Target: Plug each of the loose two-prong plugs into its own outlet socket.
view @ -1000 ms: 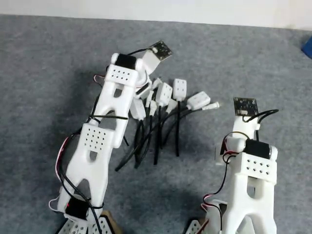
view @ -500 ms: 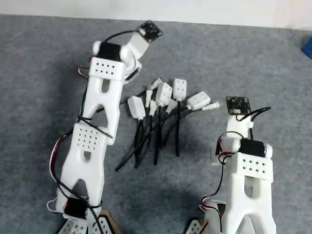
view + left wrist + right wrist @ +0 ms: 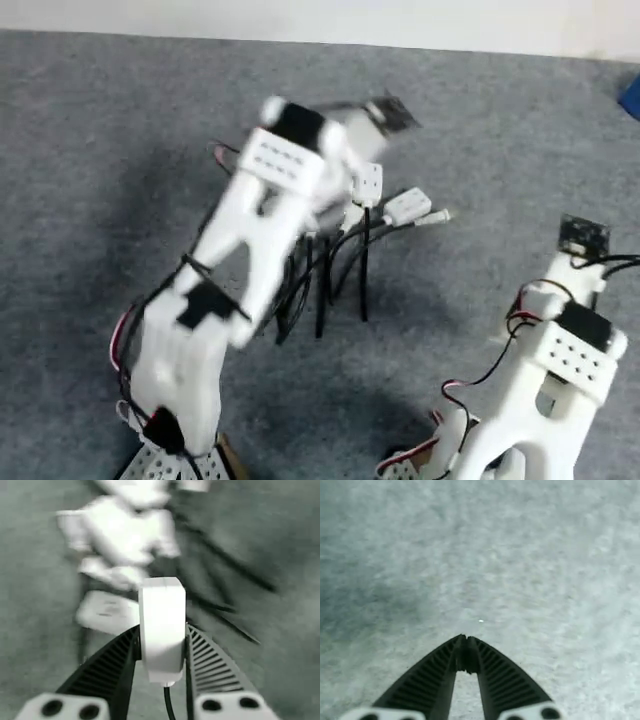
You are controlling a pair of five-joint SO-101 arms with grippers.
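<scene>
My left gripper (image 3: 162, 630) is shut on a white outlet socket with a black cable running back from it. Beyond it lie blurred white plug and socket pieces (image 3: 130, 535) on the grey carpet. From above, the left arm (image 3: 290, 170) stretches over the pile of white pieces (image 3: 368, 183) and their black cables (image 3: 340, 270); one white plug (image 3: 408, 208) pokes out to the right. My right gripper (image 3: 466, 645) is shut with nothing in it, low over bare carpet. The right arm (image 3: 570, 345) stands at the right, apart from the pile.
Grey carpet (image 3: 480, 130) covers the table. A blue object (image 3: 632, 95) sits at the far right edge. A white strip runs along the back. Both arm bases stand at the near edge.
The left arm rose and moved right over the pile. The right arm has shifted to the right, away from the plugs.
</scene>
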